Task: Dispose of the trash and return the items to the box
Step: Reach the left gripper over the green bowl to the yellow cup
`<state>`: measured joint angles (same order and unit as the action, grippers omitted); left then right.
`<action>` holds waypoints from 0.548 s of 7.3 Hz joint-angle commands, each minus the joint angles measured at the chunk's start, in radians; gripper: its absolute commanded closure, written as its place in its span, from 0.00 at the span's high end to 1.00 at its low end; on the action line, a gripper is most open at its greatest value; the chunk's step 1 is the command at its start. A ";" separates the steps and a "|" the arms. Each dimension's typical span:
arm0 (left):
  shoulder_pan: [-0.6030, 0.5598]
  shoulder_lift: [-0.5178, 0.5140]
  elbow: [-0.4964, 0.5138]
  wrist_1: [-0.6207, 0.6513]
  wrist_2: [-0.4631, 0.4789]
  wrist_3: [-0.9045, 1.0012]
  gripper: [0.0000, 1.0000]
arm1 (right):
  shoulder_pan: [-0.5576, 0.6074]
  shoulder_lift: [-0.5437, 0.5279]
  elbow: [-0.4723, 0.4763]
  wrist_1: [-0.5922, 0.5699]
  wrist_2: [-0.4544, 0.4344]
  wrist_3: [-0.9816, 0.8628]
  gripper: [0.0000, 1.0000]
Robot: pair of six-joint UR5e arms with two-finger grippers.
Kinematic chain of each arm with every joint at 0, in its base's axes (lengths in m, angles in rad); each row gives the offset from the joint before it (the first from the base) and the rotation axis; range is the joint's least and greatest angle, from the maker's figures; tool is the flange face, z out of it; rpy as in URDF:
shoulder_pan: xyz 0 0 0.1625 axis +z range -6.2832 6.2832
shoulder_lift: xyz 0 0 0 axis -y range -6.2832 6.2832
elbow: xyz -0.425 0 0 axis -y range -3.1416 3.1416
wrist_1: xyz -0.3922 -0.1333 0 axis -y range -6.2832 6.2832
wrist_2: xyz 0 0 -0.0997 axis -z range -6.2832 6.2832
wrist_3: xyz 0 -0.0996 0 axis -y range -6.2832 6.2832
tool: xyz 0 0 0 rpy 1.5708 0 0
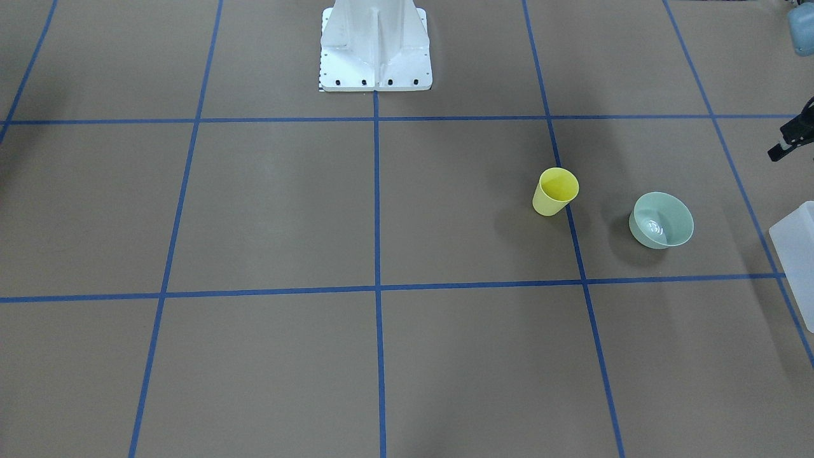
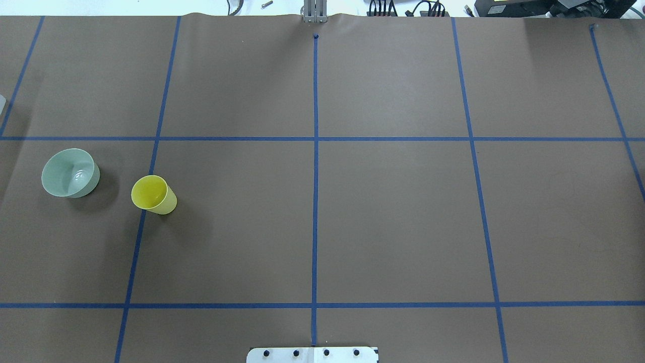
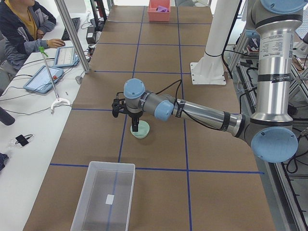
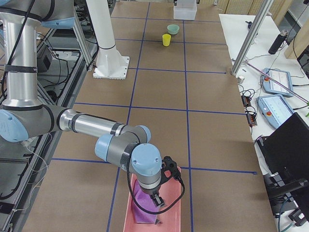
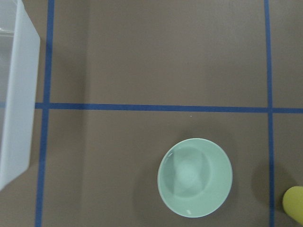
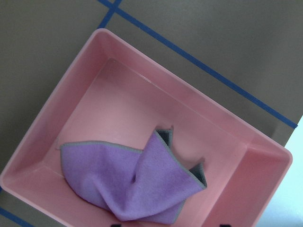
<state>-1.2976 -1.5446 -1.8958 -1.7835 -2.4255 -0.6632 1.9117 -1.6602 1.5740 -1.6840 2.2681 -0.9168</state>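
Observation:
The lilac-and-grey cloth (image 6: 137, 184) lies rumpled in a pink bin (image 6: 118, 94), apart from my gripper. My right gripper (image 6: 170, 225) hovers over it; only its two tips show at the bottom edge, wide apart, so it is open and empty. It shows above the bin in the exterior right view (image 4: 157, 200). The yellow cup (image 1: 555, 191) and the mint-green bowl (image 1: 661, 220) stand upright on the table. My left gripper (image 3: 134, 127) hangs over the bowl (image 5: 194, 177); it is open. The frosted box (image 3: 106, 202) stands empty at the table's end.
The white robot base (image 1: 375, 48) stands at the table's back middle. The box's corner shows at the edge of the front view (image 1: 798, 248). An operator (image 3: 21, 24) sits at a side desk with tablets. Blue tape lines grid the brown table.

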 commanded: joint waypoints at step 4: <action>0.490 -0.081 -0.088 0.001 0.319 -0.501 0.98 | -0.306 0.008 0.184 0.074 0.165 0.544 1.00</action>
<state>-0.8892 -1.5901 -2.0096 -1.7819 -2.1532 -1.1138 1.7073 -1.6591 1.7134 -1.6547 2.4197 -0.5291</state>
